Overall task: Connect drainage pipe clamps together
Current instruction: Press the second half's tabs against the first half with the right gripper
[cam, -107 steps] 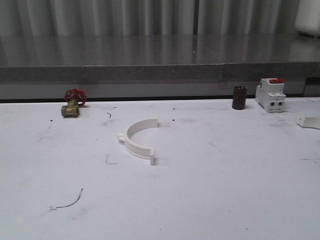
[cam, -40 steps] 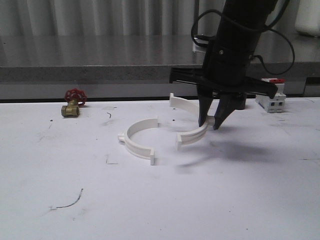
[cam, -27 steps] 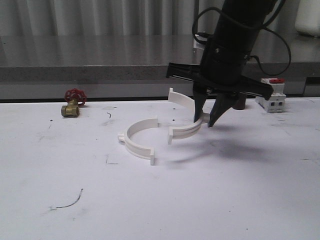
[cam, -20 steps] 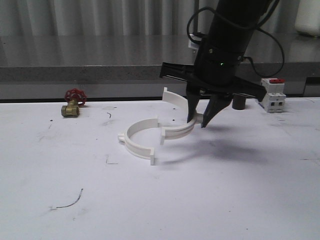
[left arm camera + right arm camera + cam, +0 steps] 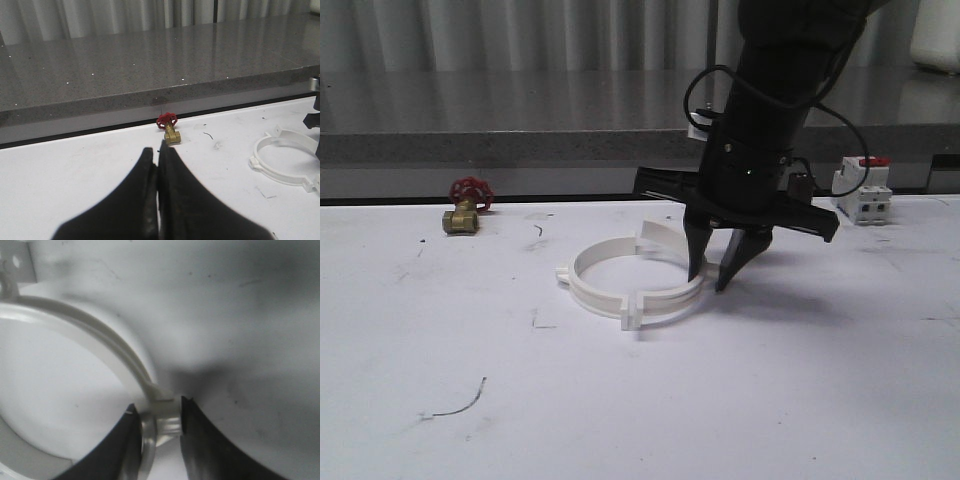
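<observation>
- White plastic clamp halves sit mid-table as a ring: left half (image 5: 592, 283) lying flat; right half (image 5: 672, 288) pinched at its outer stub by the right gripper (image 5: 713, 272), near ends meeting
- Left gripper (image 5: 157, 159) closed on nothing, back from the brass valve (image 5: 169, 128)

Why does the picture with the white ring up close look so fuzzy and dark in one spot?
In the right wrist view the held clamp half sits very near the lens, so it blurs, and the right tool throws a dark shadow on the table. In the front view the ring looks sharper, with a soft shadow beside it.
</observation>
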### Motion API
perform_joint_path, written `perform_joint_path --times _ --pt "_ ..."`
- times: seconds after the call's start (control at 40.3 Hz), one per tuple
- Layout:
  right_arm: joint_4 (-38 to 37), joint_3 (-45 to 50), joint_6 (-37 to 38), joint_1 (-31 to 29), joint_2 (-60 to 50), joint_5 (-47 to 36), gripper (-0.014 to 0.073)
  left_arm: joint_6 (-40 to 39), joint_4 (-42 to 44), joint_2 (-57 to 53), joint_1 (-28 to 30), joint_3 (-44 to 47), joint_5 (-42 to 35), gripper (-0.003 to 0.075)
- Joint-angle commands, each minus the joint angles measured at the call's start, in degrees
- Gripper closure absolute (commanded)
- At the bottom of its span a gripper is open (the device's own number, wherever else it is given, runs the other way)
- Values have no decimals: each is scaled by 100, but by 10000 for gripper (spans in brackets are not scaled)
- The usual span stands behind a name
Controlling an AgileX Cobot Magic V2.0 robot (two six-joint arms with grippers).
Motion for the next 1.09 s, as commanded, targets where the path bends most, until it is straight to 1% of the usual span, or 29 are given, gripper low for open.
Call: perform_joint_path --times 0.0,0.744,1.066 --pt "51 -159 5 3 -283 -186 383 -4 59 80 12 -161 -492 741" --pt "24 -259 33 -2 -1 -262 383 -4 59 80 12 -161 -492 741" --pt "-2 -261 33 -106 -1 -224 383 -4 59 80 12 -161 -492 741"
